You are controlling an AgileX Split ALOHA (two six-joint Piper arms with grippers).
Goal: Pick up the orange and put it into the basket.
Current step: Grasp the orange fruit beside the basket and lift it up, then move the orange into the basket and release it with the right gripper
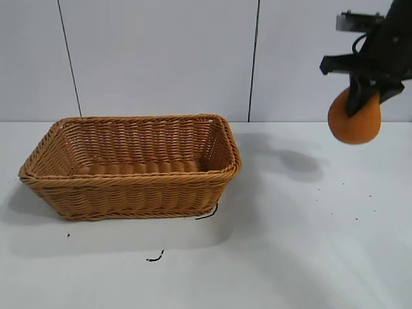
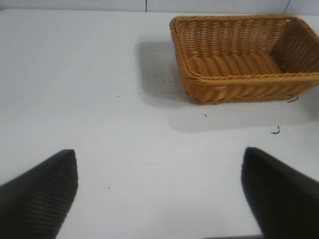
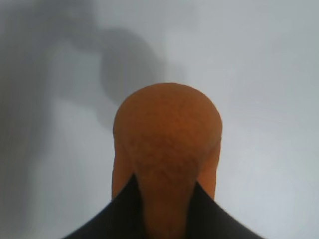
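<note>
On the white bench (image 1: pixel 302 251) the basket (image 1: pixel 132 168) sits empty at the left, while the right gripper (image 1: pixel 360 96) holds the orange (image 1: pixel 354 121) aloft at far right, jaws clamped on it. The pick looks done; carrying it over and dropping it in remains, and the left gripper (image 2: pixel 159 191) waits with jaws apart.

Orange (image 3: pixel 167 144): matt, dull skin, finely pitted, slightly rough. Basket (image 1: pixel 135 164): woven wicker, tan-brown, ribbed weave, braided rim, faint sheen on strands. Table (image 1: pixel 309 244): smooth, matt white, few dark specks. My left fingers (image 2: pixel 37 191): black, matt, fine ribbed texture. My right fingers (image 3: pixel 112 214): black, matt, smooth. Back wall (image 1: pixel 161 58): smooth pale panels, dark seams.
</note>
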